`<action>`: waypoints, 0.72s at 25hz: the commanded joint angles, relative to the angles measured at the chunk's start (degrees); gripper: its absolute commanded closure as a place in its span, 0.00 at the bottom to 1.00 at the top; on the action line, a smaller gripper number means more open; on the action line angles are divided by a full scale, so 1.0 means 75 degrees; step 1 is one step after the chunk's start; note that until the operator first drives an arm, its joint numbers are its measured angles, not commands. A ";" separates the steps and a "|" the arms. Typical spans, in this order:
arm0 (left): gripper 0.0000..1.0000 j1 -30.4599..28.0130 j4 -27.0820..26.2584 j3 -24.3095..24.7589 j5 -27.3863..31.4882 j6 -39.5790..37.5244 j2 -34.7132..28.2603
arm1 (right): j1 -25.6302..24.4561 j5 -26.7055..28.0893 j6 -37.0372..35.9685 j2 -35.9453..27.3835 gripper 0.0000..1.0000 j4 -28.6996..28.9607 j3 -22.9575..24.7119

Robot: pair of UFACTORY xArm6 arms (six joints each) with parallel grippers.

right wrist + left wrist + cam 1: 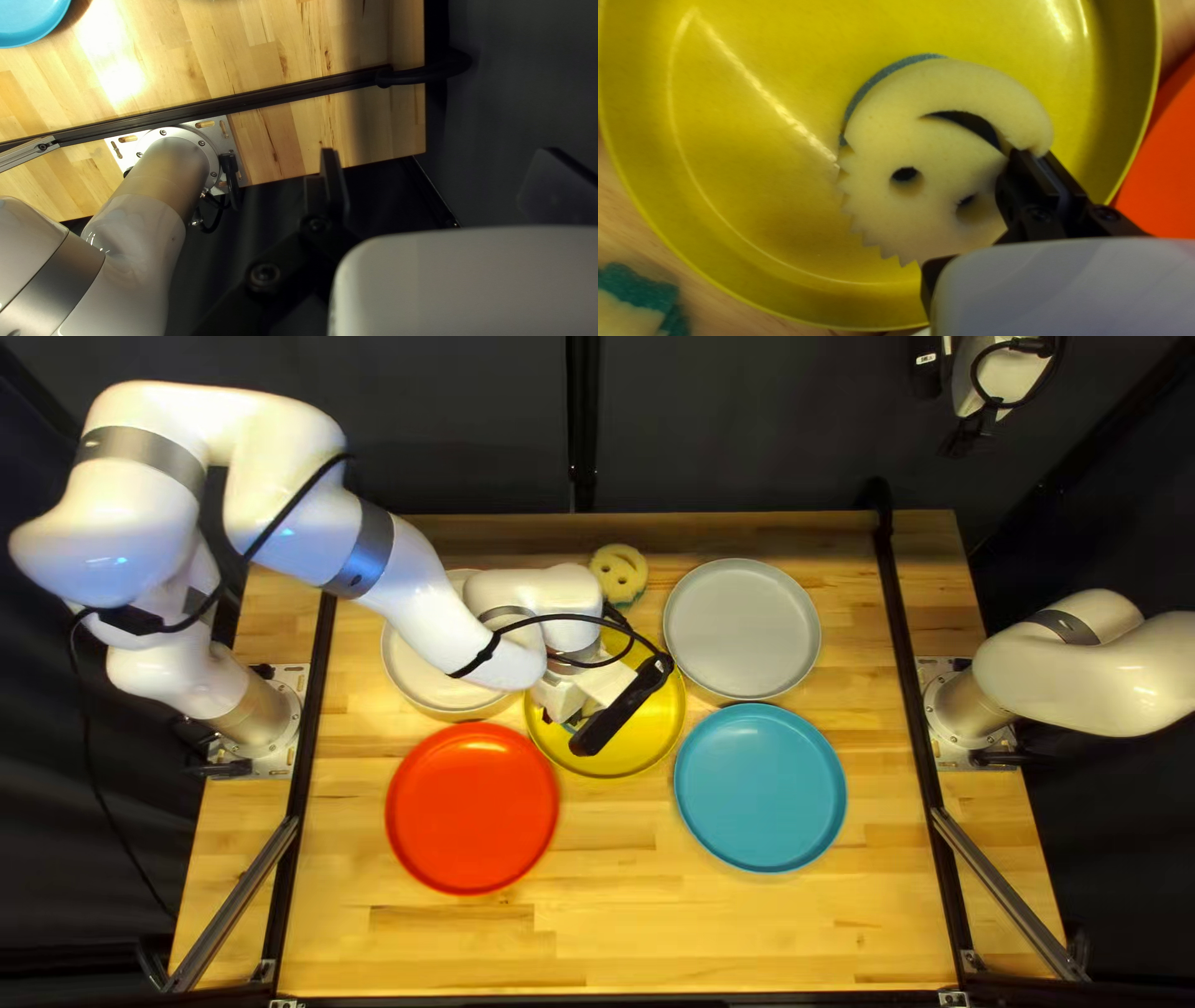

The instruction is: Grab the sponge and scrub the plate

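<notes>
L end effector (pixel 1033 155) grasps sponge (pixel 934 143) over yellow plate (pixel 753 205); press it flat w/ light, even force, circling out twd rim. R end effector (pixel 440 152) released.

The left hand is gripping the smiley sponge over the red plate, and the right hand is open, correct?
Wrong plate: the left wrist view shows the left hand gripping the sponge over the yellow plate. The right hand is open.

White arms (pixel 430 604), grey bands (pixel 141 451), black cable (pixel 573 617)
</notes>
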 commanded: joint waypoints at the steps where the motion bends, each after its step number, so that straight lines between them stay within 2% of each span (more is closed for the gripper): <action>1: 1.00 -0.0052 0.0061 -0.0519 0.0107 -0.0044 0.0337 | 0.0000 0.0000 0.0000 0.0000 0.00 0.0000 0.0000; 12: 1.00 -0.0157 0.0269 -0.2015 0.0382 -0.0033 0.1267 | 0.0000 0.0000 0.0000 0.0000 0.00 0.0000 0.0000; 16: 1.00 -0.0165 0.0306 -0.2042 0.0343 0.0004 0.1277 | 0.0000 0.0000 0.0000 0.0000 0.00 0.0000 0.0000; 18: 1.00 -0.0143 0.0277 -0.1720 0.0243 0.0046 0.1086 | 0.0000 0.0000 0.0000 0.0000 0.00 0.0000 0.0000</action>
